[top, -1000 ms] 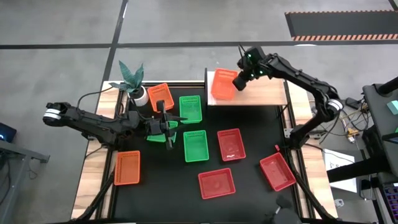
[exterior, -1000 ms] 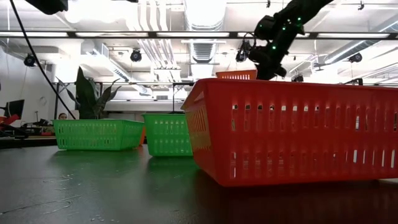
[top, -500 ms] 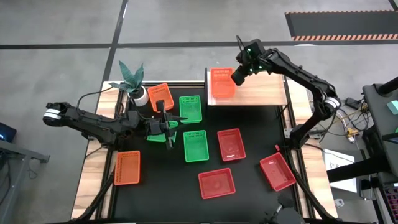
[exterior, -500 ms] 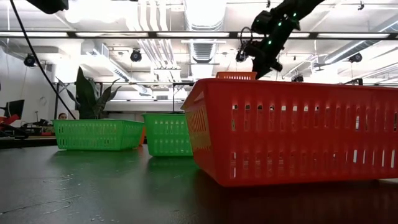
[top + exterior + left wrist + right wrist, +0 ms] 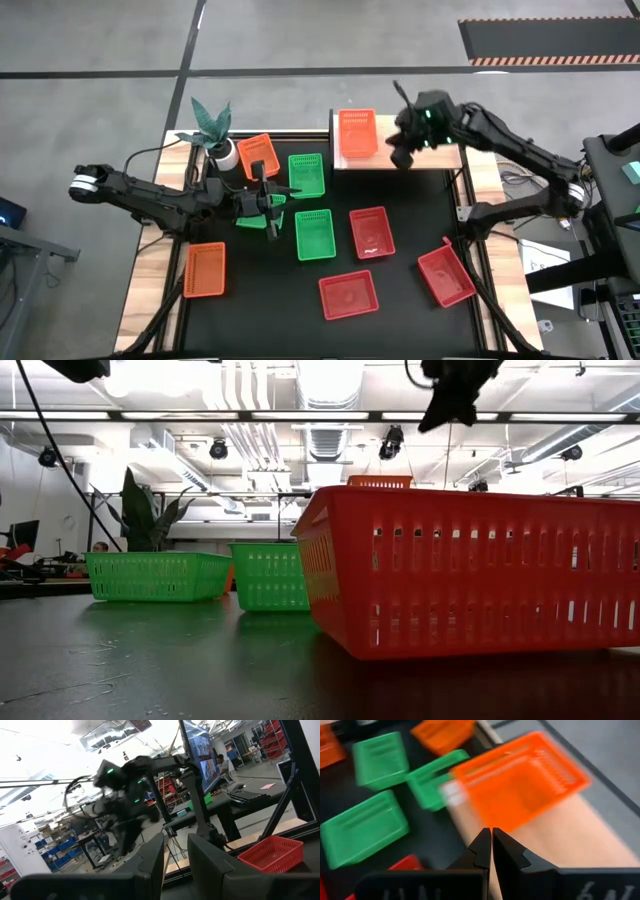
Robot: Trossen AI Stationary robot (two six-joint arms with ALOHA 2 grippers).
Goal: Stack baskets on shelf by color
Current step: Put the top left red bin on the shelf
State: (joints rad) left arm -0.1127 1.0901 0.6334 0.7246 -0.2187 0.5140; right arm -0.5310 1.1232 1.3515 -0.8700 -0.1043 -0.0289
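High view: overhead, straight down, far enough to take in whole table [image 5: 400, 300] and both arms. Low view: tabletop height, level across table, very near red basket [image 5: 470, 570]. Left wrist view: faces right arm and room beyond. Right wrist view: close above shelf [image 5: 580, 840], looking down. High and right wrist share orange basket [image 5: 357, 134] on shelf.

A grey concrete floor [image 5: 300, 40] surrounds the table, beneath white ceiling ducts [image 5: 250, 435] and strip lights [image 5: 150, 415].
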